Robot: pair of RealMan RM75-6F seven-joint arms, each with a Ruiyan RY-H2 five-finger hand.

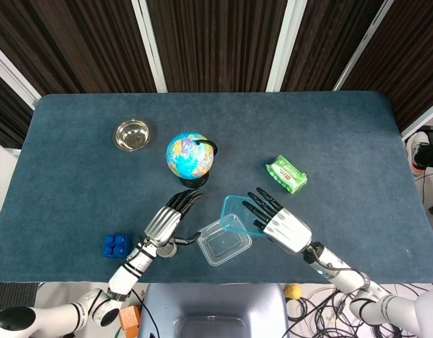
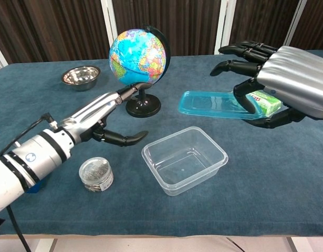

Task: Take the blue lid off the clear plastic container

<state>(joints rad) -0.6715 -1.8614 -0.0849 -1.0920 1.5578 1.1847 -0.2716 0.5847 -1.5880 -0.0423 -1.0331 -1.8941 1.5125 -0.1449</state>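
Observation:
The clear plastic container (image 1: 224,246) (image 2: 184,159) sits uncovered on the blue cloth near the front edge. The blue lid (image 1: 235,213) (image 2: 210,105) hangs in the air to its right and behind it, pinched at its right end by my right hand (image 1: 281,225) (image 2: 279,79). My left hand (image 1: 165,222) (image 2: 101,119) hovers left of the container, fingers spread and holding nothing, a short gap from the container's rim.
A globe (image 1: 191,158) (image 2: 137,60) stands behind the container. A steel bowl (image 1: 132,134) (image 2: 80,77) is at the back left. A green packet (image 1: 286,174) (image 2: 263,102) lies right, behind my right hand. A small round tin (image 2: 96,174) and a blue brick (image 1: 116,246) sit front left.

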